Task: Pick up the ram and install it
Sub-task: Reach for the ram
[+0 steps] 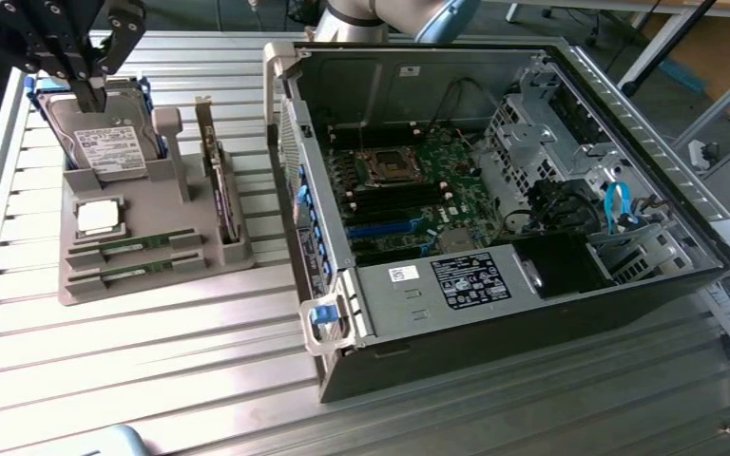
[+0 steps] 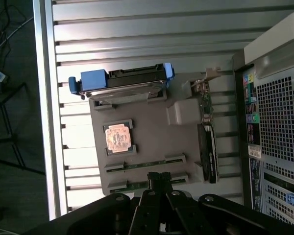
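**A:** While the tool (image 2: 159, 176) hung over the grey holder (image 1: 149, 291), had anything been picked?

**B:** No. Its fingers were pressed together with nothing between them. The ram (image 1: 130, 274) sat in its slot at the holder's outer edge, on the slatted surface (image 1: 149, 361). The second stick (image 1: 130, 249) sat just beside it, between the ram and the processor chip (image 1: 96, 217).

**A:** Why take the outer stick as the ram?

**B:** In the wrist view the tool's tips lined up over that one, near its middle. They stood apart from it, not touching.

**A:** Progress?

**B:** Judged at the very start. Pick-up not done, install not done. The open computer case (image 1: 492, 190) lay on the exterior view's right of the holder, its motherboard (image 1: 403, 190) exposed.

**A:** Orientation of the ram?

**B:** It stood on one long edge, low in the slot, thin edge upward. Its long axis ran level and parallel to the second stick. One end pointed toward the case, the other away from it. The axis also ran roughly parallel to the broad face of the upright hard drive (image 1: 111, 142).
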### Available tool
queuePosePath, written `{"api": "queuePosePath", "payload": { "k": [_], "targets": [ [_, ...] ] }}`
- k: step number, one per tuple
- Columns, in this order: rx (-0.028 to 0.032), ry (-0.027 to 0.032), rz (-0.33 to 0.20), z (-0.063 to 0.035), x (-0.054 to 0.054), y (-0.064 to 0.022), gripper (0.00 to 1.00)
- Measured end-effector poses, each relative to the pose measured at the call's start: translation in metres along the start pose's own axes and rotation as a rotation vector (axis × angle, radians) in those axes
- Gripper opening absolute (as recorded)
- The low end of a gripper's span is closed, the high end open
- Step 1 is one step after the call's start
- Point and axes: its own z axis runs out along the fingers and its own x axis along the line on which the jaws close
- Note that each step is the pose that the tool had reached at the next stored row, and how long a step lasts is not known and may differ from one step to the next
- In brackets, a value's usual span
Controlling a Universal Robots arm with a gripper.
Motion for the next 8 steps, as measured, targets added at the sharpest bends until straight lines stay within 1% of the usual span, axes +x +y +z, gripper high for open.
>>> {"api": "queuePosePath", "payload": {
  "k": [5,8],
  "targets": [
    [-0.0001,-0.0001,0.000,-0.0002,-0.0004,-0.0050,0.10],
    [0.0000,-0.0001,0.000,-0.0002,-0.0004,-0.0054,0.10]
  ]
}}
